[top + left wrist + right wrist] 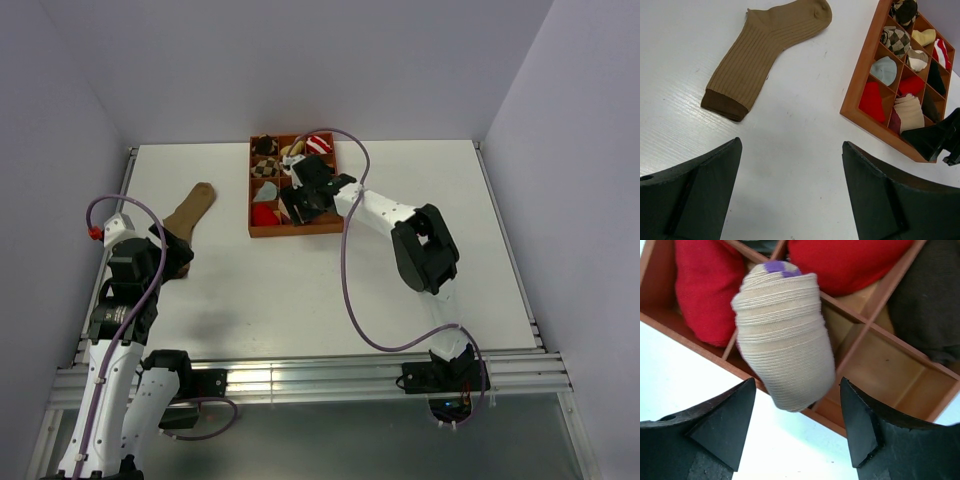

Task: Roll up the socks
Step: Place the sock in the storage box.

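White tabletop (pixel 300 290) boxed in by pale lavender walls (pixel 300 60), with a reddish-brown wooden tray split into small square compartments (pixel 290 232) sitting at the far middle.

The plain brown ribbed sock with a darker cuff (pixel 192 210) is lying flat and unrolled on the table's left side, well apart from the tray, toe pointing to the far side. The left gripper (pixel 791 150) hangs just near of the cuff end with its jaws spread wide and only bare table between them, touching nothing.

The right gripper (pixel 797 390) is over the tray's near edge. Its jaws are spread too, and neither finger looks like it's pressing on anything. Right between and just past them is the beige sock rolled into a fat bundle with a bit of purple-maroon showing at the top (pixel 785 340). It's over the near row, straddling a divider next to a plain red bundle (pixel 702 285). It's a bit blurry, so I honestly can't tell if it's fully seated in a compartment.

There's also a red-and-white bundle (pixel 941 52) in a far corner compartment.
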`<action>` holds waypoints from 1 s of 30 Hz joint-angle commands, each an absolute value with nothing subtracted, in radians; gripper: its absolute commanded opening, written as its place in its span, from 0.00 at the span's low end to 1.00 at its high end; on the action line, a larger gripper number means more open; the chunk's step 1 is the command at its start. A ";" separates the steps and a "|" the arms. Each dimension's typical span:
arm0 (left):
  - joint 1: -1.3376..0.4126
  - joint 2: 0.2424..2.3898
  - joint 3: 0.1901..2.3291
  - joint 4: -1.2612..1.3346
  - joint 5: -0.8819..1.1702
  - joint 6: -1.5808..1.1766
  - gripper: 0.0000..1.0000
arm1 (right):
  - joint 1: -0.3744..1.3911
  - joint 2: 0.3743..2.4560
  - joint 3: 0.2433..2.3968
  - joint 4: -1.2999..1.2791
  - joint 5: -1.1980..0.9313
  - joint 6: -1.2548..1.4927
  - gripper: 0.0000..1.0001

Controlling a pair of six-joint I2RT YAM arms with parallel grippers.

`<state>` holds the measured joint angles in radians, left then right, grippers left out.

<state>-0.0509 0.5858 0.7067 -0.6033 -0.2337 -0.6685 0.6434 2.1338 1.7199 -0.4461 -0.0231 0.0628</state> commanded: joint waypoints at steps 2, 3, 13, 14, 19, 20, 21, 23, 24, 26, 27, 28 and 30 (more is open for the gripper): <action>-0.046 0.580 0.704 -0.565 -0.229 -0.647 0.87 | 0.634 2.049 1.744 -0.459 0.041 0.075 0.76; -0.046 0.578 0.704 -0.565 -0.229 -0.646 0.87 | 0.634 2.048 1.747 -0.456 0.041 0.072 0.76; -0.046 0.584 0.704 -0.565 -0.229 -0.646 0.87 | 0.647 2.025 1.786 -0.397 -0.006 0.049 0.77; -0.046 0.583 0.704 -0.566 -0.229 -0.646 0.87 | 0.652 2.031 1.795 -0.391 -0.008 0.048 0.76; -0.046 0.584 0.706 -0.568 -0.232 -0.647 0.86 | 0.655 2.072 1.847 -0.373 -0.023 0.048 0.70; -0.046 0.584 0.704 -0.568 -0.232 -0.647 0.86 | 0.655 2.089 1.859 -0.368 -0.028 0.049 0.67; -0.046 0.586 0.704 -0.568 -0.233 -0.647 0.86 | 0.657 2.101 1.867 -0.367 -0.032 0.048 0.65; -0.046 0.584 0.703 -0.569 -0.233 -0.647 0.86 | 0.657 2.141 1.897 -0.383 -0.041 0.048 0.61; -0.046 0.584 0.703 -0.569 -0.235 -0.649 0.86 | 0.657 2.152 1.902 -0.388 -0.047 0.046 0.59; -0.046 0.584 0.704 -0.569 -0.235 -0.649 0.86 | 0.658 2.175 1.890 -0.380 -0.060 0.049 0.57; -0.046 0.583 0.704 -0.568 -0.236 -0.649 0.86 | 0.657 2.183 1.882 -0.379 -0.067 0.054 0.55; -0.046 0.584 0.704 -0.568 -0.236 -0.649 0.86 | 0.657 2.189 1.870 -0.386 -0.074 0.049 0.53; -0.046 0.586 0.703 -0.569 -0.236 -0.649 0.86 | 0.658 2.207 1.856 -0.393 -0.083 0.049 0.47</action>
